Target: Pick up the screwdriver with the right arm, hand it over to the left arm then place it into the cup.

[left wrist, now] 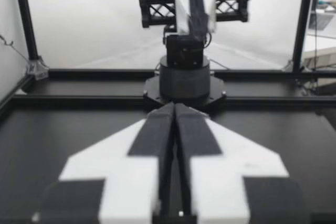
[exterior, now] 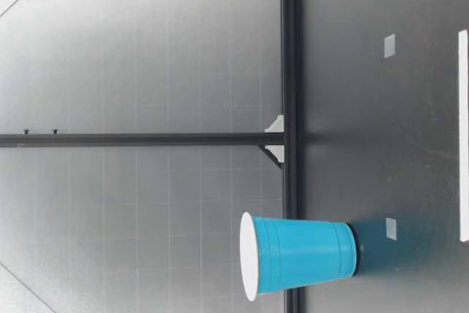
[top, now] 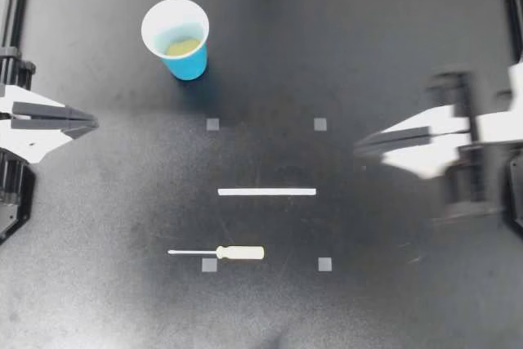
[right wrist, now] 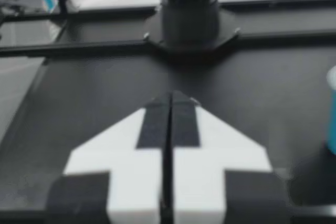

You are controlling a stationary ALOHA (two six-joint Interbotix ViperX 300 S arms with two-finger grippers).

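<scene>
Black tabletop (top: 384, 55) fills the top view, and we take the white strip (top: 266, 192) at its middle as our mark. The screwdriver (top: 221, 252) lies flat on one side of the strip, near it and parallel to it. Its cream handle sits under the strip's left half and its thin shaft points past the strip's left end. Nothing touches it. The cup (top: 175, 38), blue outside and white inside, stands upright well apart from the strip on the opposite side, beyond its left end. Four small grey squares (top: 320, 124) sit around the strip, two on each side. Our left gripper (top: 90, 123) hangs well off the strip's left end, its fingers pressed together on nothing. Our right gripper (top: 359, 149) is blurred. It hangs beyond the strip's right end and looks closed too.

From table height, the cup (exterior: 300, 254) stands upright by the table's far rail, farther from that camera than the strip (exterior: 462, 137). Only the right gripper's blurred tip shows here.

At the left wrist, the left gripper (left wrist: 175, 108) has its two fingers closed flat against each other, empty, above bare table.

At the right wrist, the right gripper (right wrist: 170, 98) is likewise pressed together and holds nothing. The cup (right wrist: 332, 114) shows beside it, well apart.
</scene>
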